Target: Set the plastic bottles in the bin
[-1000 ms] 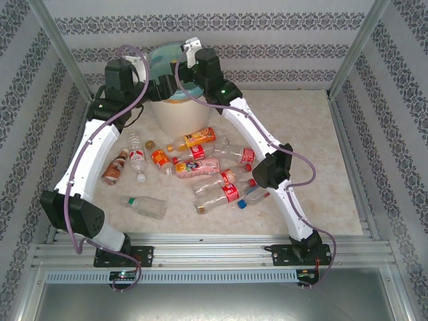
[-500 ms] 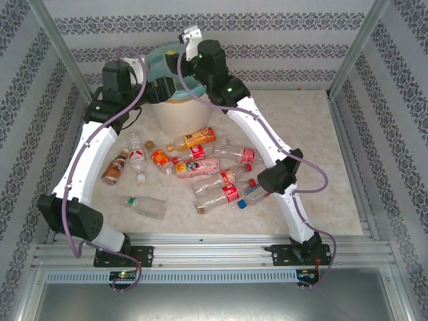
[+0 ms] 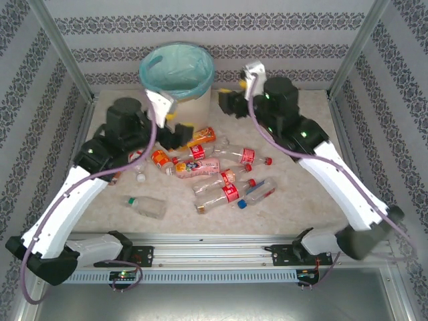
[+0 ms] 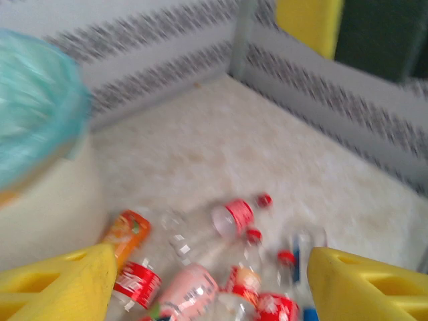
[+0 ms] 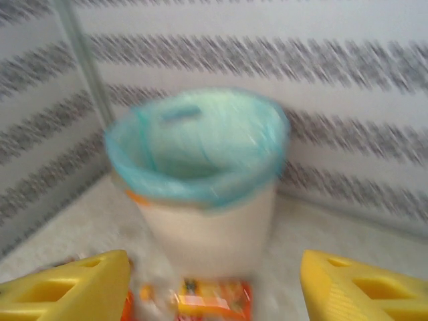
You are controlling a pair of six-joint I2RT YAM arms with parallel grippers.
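Status: barely started, as far as I can judge. The table [image 3: 320, 110] carries the whole job. The bin [image 3: 177, 70] stands at the far edge, left of centre, with a teal liner folded over the rim. From the top view the inside reads as bare liner, and the right wrist view is too blurred to confirm, so I can't tell if anything's in there. Left gripper [image 4: 210, 257] hangs over the far-left end of the pile, just near of the bin, jaws spread wide, nothing between them. Right gripper [image 5: 214, 261] sits to the right of the bin, facing it, also wide and empty. Plastic bottles [image 3: 214, 170]: roughly ten lie on their sides in a loose cluster mid-table, near of the bin, several touching. The orange-label bottle [image 3: 200, 137] lies just beside the bin's base. The green-capped bottle [image 3: 144, 204] sits apart at near left. The brown-label bottle [image 3: 115, 167] is partly under the left arm. Left to do: essentially every pick and drop.
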